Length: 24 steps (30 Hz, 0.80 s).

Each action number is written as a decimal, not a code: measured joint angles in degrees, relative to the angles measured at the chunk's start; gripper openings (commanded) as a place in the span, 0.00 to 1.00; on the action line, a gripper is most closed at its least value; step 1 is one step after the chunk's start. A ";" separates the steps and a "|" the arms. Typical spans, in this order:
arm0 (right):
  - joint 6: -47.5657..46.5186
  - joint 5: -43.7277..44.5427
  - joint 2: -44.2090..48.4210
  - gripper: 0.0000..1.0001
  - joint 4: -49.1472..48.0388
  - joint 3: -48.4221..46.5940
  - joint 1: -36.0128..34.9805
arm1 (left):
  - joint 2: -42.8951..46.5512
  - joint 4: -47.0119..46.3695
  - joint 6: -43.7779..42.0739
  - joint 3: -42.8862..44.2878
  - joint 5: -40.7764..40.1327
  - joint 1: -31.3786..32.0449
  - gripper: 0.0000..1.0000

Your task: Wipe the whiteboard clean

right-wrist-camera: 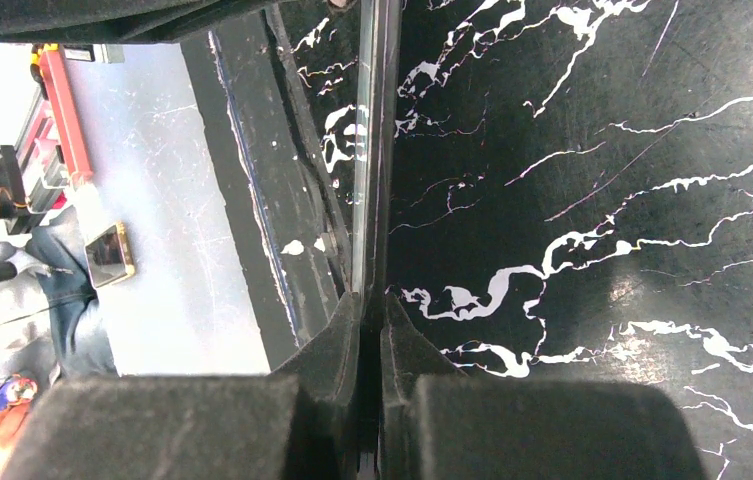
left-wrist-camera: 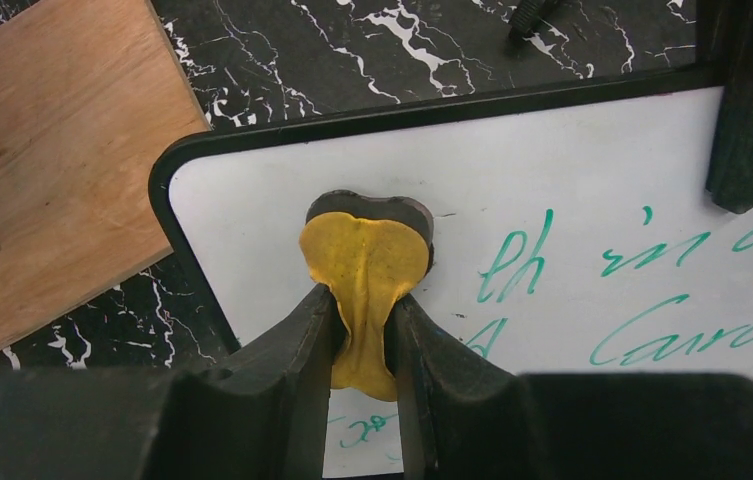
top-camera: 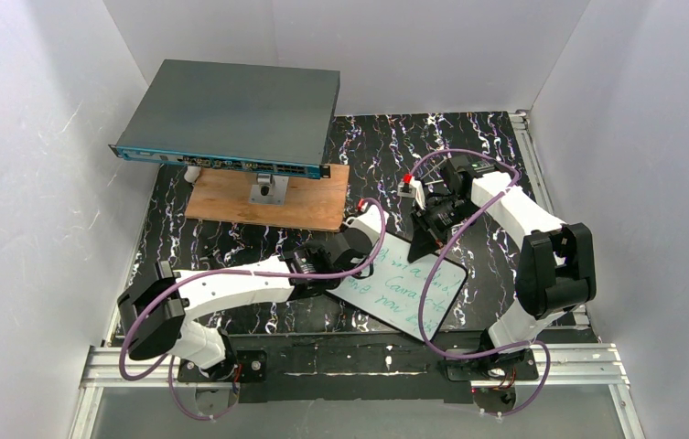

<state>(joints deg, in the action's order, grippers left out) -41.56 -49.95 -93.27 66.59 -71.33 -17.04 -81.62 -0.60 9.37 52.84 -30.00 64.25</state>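
The whiteboard [top-camera: 406,291] lies tilted on the black marble table, with green handwriting across it. In the left wrist view my left gripper [left-wrist-camera: 362,302] is shut on a yellow eraser pad [left-wrist-camera: 364,250] with a dark underside. The pad is pressed on the whiteboard [left-wrist-camera: 572,170] near its bare corner, left of the green writing [left-wrist-camera: 517,265]. My left gripper [top-camera: 351,256] is at the board's left end. My right gripper [top-camera: 425,240] is shut on the board's far edge. In the right wrist view the board edge [right-wrist-camera: 364,150] runs edge-on from my right gripper [right-wrist-camera: 371,300].
A large grey box [top-camera: 231,114] with a blue front edge stands at the back left over a wooden plank [top-camera: 231,208], which also shows in the left wrist view [left-wrist-camera: 62,150]. White walls close in both sides. Purple cables [top-camera: 450,229] loop over the board.
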 measured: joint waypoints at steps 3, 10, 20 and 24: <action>0.02 0.00 0.00 0.01 -0.02 0.00 0.00 | 0.11 0.61 -0.26 0.31 1.20 -0.28 0.00; -0.68 0.11 0.00 0.01 0.66 0.00 0.00 | -0.31 1.99 -1.55 2.45 8.52 -0.09 0.00; -0.87 0.09 -0.11 0.01 0.59 0.00 -0.22 | -5.84 5.53 -2.05 9.90 8.63 1.66 0.00; -0.26 0.39 -0.15 0.01 0.37 0.00 -0.20 | -5.25 6.54 -0.42 9.60 7.50 0.33 0.00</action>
<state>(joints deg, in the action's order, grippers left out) -41.82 -49.56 -93.43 66.96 -71.33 -17.23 -86.87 5.93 8.95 62.43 -22.50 64.58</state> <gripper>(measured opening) 0.085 0.234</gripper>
